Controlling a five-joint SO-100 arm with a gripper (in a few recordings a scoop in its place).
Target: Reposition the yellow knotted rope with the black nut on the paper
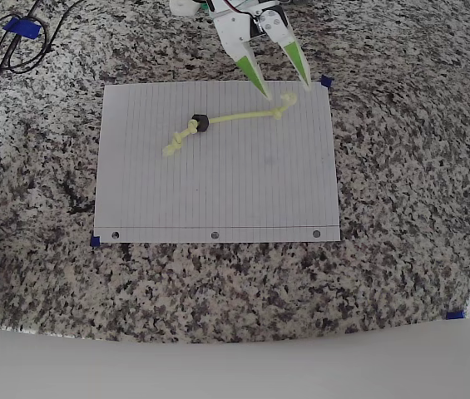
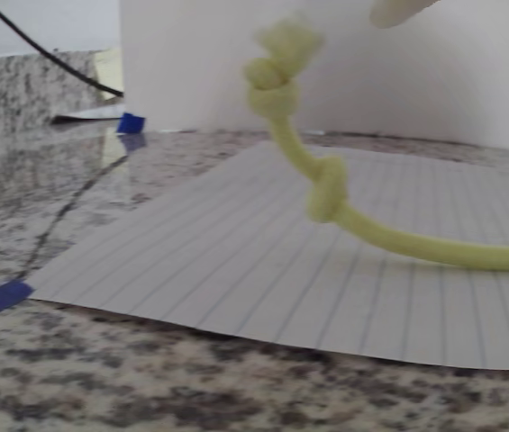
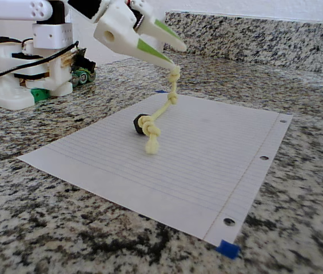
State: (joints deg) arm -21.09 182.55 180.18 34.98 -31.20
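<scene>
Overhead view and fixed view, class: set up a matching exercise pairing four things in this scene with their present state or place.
Things:
1. yellow knotted rope
2. black nut
3. paper
4. gripper

States:
A. lies flat on the granite counter
B. one end raised, the other resting on the sheet
C. sits on the cord beside the low knot
D. fingers apart, tips at the raised knot

Pairs: 1-B, 2-C, 3-A, 4-D

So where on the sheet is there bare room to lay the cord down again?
The paper is bare from the yellow knotted rope down to the punched-hole edge, and along its left and right sides. It is crowded at the far edge, where the open hand is at one raised knotted end; the black nut sits nearby.
</scene>
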